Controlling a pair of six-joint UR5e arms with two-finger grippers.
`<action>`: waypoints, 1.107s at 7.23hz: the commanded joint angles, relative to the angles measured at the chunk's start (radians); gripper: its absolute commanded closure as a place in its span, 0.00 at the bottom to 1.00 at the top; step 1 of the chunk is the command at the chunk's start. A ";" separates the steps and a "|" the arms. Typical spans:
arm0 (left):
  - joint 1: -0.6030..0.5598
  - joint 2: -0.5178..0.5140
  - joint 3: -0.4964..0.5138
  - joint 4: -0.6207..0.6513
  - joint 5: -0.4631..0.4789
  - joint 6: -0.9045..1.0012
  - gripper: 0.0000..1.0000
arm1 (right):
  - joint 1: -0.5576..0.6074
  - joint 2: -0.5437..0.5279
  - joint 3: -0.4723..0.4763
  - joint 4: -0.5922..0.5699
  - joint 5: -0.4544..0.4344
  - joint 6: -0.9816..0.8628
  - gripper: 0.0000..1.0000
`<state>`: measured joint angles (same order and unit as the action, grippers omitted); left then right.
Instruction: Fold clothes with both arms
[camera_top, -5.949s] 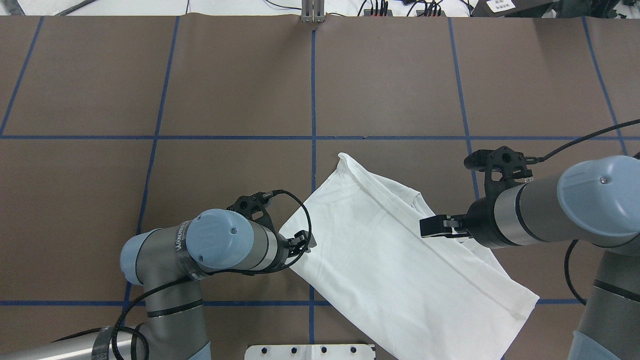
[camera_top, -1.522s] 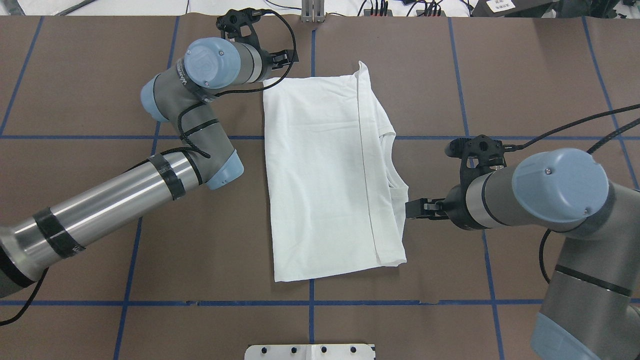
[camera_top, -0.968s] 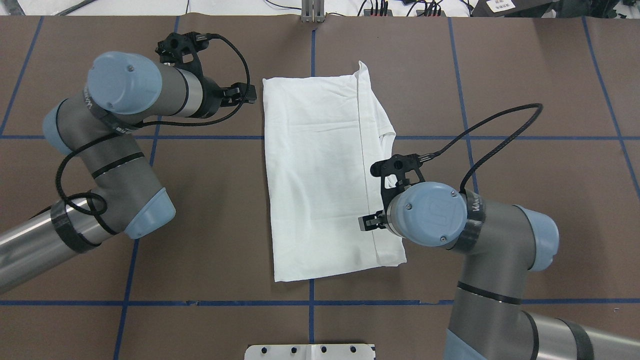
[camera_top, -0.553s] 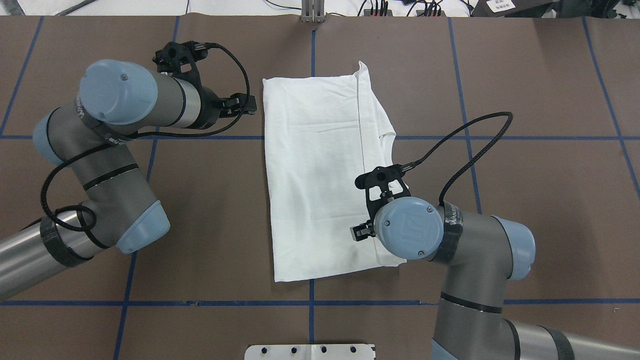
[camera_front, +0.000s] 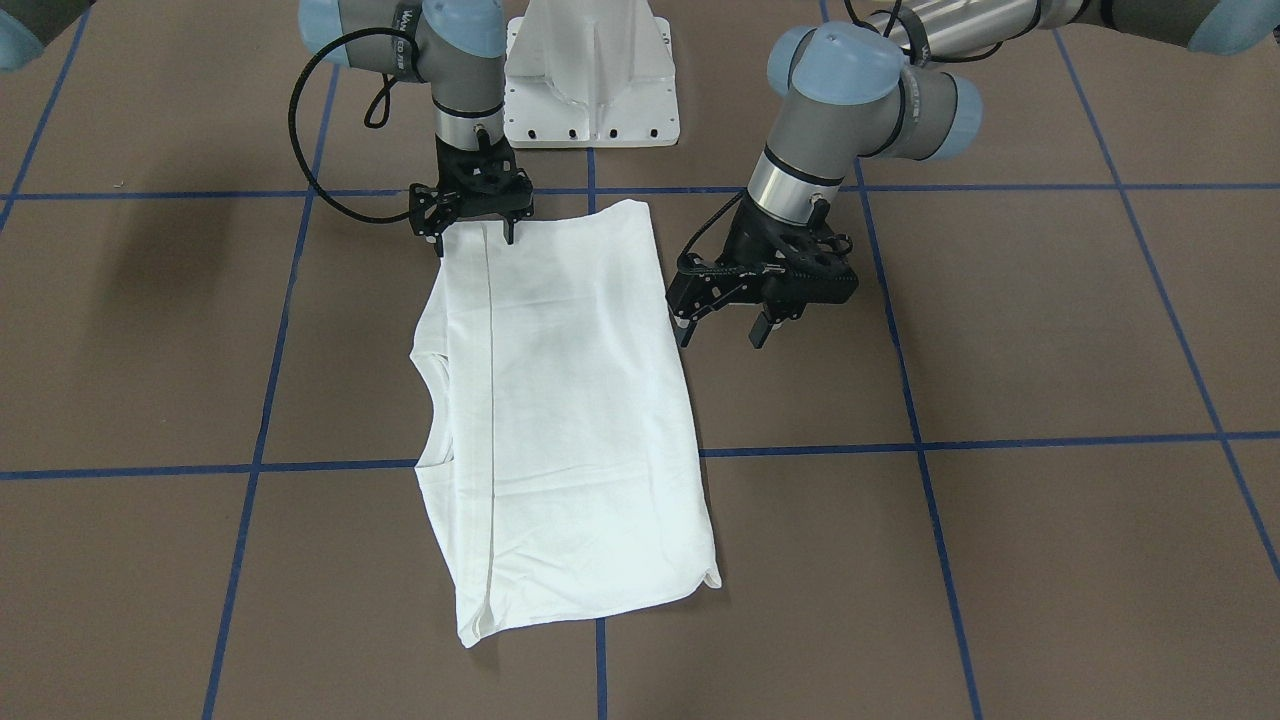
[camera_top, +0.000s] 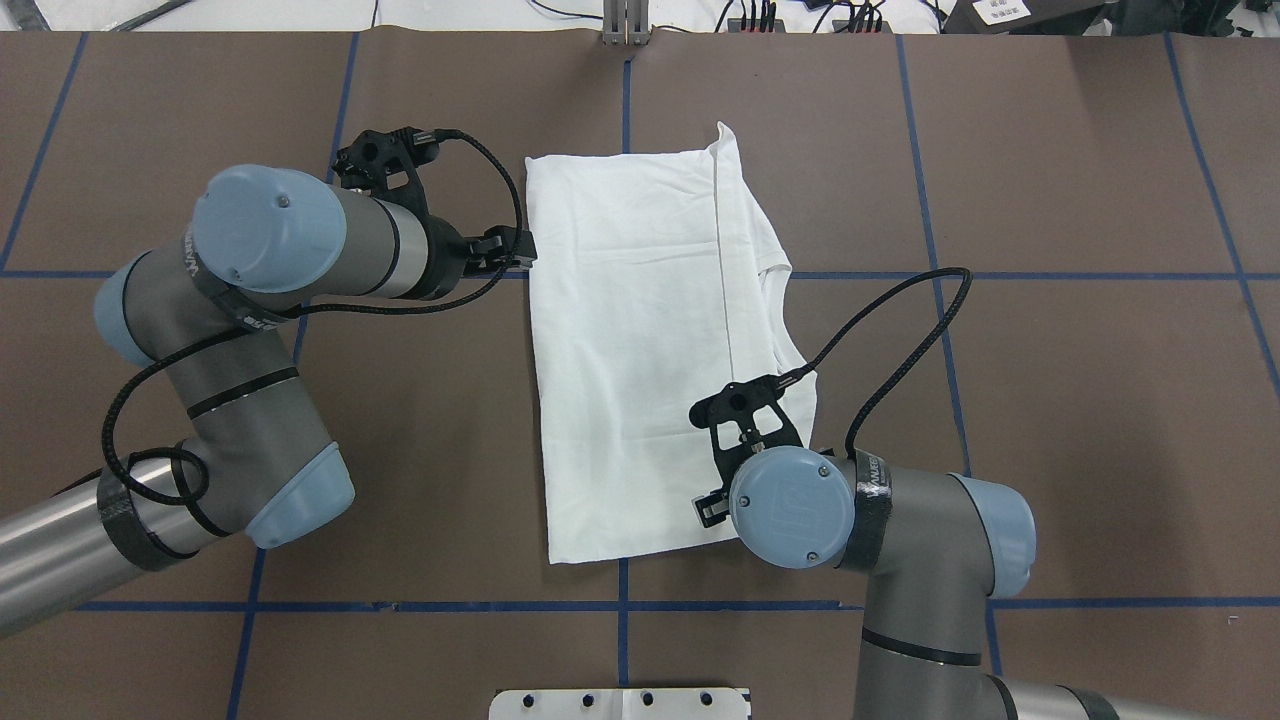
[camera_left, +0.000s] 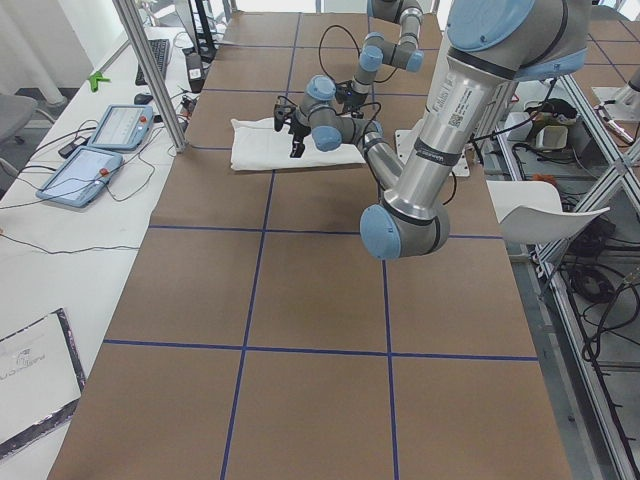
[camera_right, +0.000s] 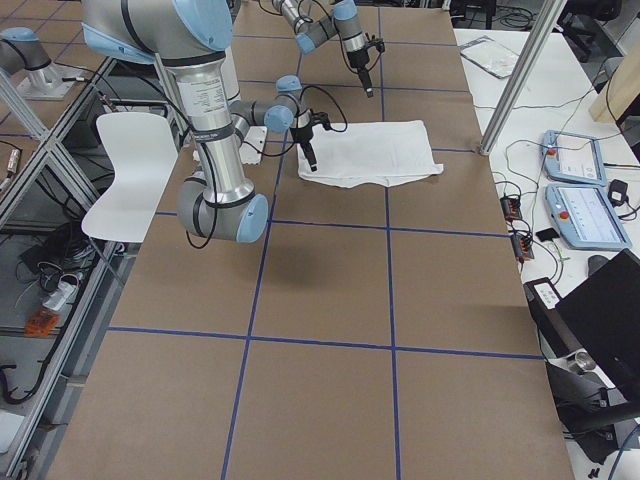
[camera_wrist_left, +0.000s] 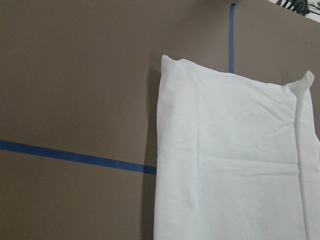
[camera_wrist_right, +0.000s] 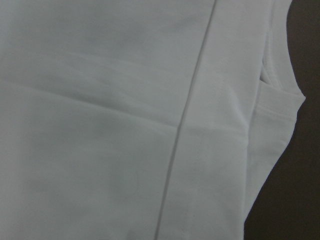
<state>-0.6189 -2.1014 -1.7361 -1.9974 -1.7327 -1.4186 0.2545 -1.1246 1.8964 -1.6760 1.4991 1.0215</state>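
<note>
The clothes are one white shirt (camera_top: 640, 350), folded into a long rectangle and lying flat on the brown table (camera_top: 1050, 400). No print shows. My left gripper (camera_front: 718, 335) stands open just beside the shirt's (camera_front: 560, 400) long edge, fingers pointing down with nothing between them. My right gripper (camera_front: 475, 240) is open too, its fingertips straddling the shirt's corner nearest the robot base. From overhead the right gripper (camera_top: 710, 505) is mostly hidden under its wrist. The left wrist view shows the shirt's far corner (camera_wrist_left: 225, 150). White fabric (camera_wrist_right: 125, 125) fills the right wrist view.
Blue tape lines (camera_top: 625, 600) divide the table into squares. The white pedestal (camera_front: 590, 80) sits at the robot's edge of the table. Tablets (camera_left: 120, 125) lie on a side bench past the far edge.
Both grippers slid toward the robot base along the shirt's long edges, the right one over the cloth. The shirt has not moved in the last second; earlier it lay diagonally, nearer the base.
</note>
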 joint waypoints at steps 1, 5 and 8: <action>0.004 -0.002 0.003 -0.001 0.001 -0.006 0.00 | -0.003 -0.012 -0.002 -0.002 0.000 -0.003 0.00; 0.019 -0.006 0.006 -0.006 0.001 -0.008 0.00 | 0.011 -0.040 -0.003 -0.002 0.001 -0.027 0.00; 0.024 -0.025 0.006 -0.004 0.001 -0.008 0.00 | 0.060 -0.115 0.022 0.001 0.016 -0.081 0.00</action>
<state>-0.5981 -2.1188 -1.7304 -2.0031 -1.7319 -1.4265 0.2901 -1.2100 1.9051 -1.6764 1.5094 0.9659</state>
